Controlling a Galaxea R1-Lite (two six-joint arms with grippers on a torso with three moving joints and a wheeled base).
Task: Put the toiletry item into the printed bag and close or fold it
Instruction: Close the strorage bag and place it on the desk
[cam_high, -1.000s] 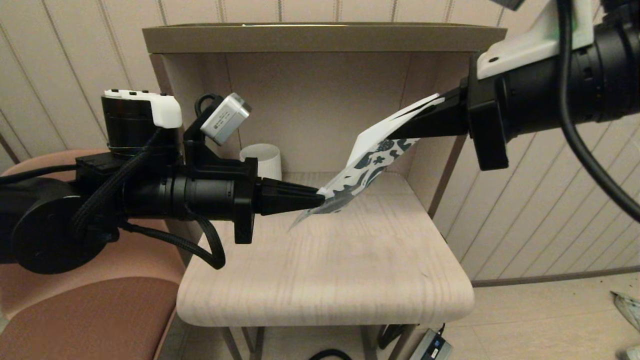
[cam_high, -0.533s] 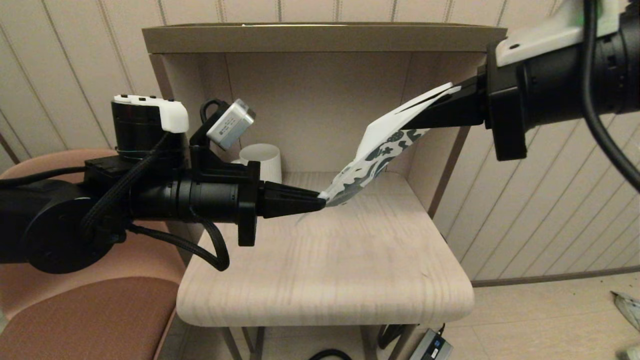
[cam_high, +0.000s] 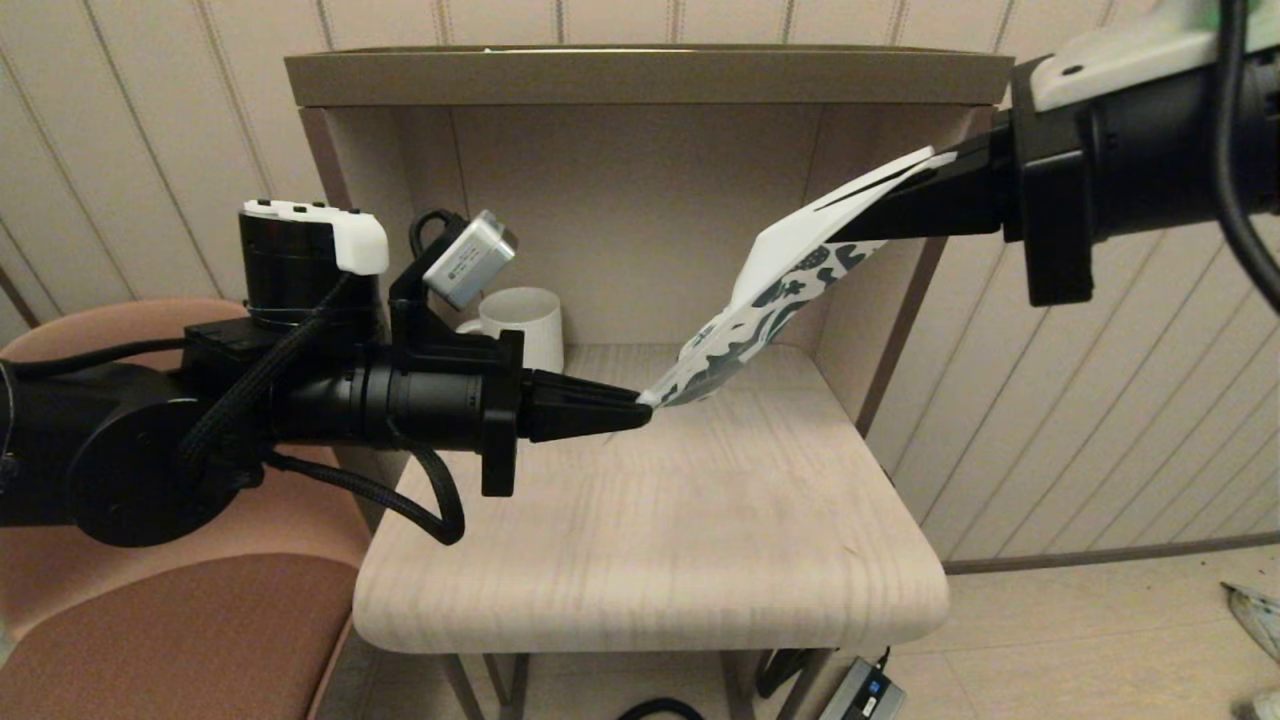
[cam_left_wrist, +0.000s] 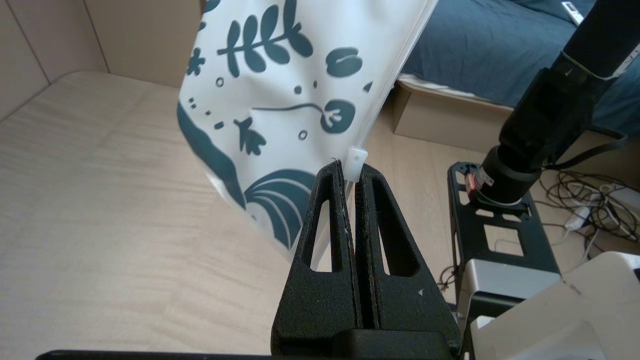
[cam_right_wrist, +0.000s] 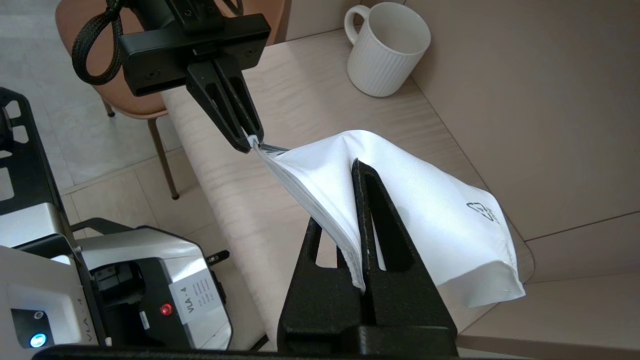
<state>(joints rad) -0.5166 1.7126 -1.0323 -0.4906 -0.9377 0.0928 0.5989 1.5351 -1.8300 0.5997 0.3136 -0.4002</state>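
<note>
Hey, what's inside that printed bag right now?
Cannot tell. The printed bag hangs above the table, pinched by the left gripper and right gripper. Its opaque walls hide whatever is inside.

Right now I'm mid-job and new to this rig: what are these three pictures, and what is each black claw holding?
You are looking at a robot with two arms, each ending in a two-fingered gripper. The wide picture comes from a camera on its head, looking down at a pale wooden table set in an alcove. The other two come from cameras on each wrist, just behind the fingers.

The left gripper is shut on the small zip slider at the lower end of the printed bag. The right gripper is shut on the bag's other end, higher up. So the bag hangs between them, slanted, above the table.

A white ribbed mug stands on the table at the back. No toiletry item shows in any view.
</note>
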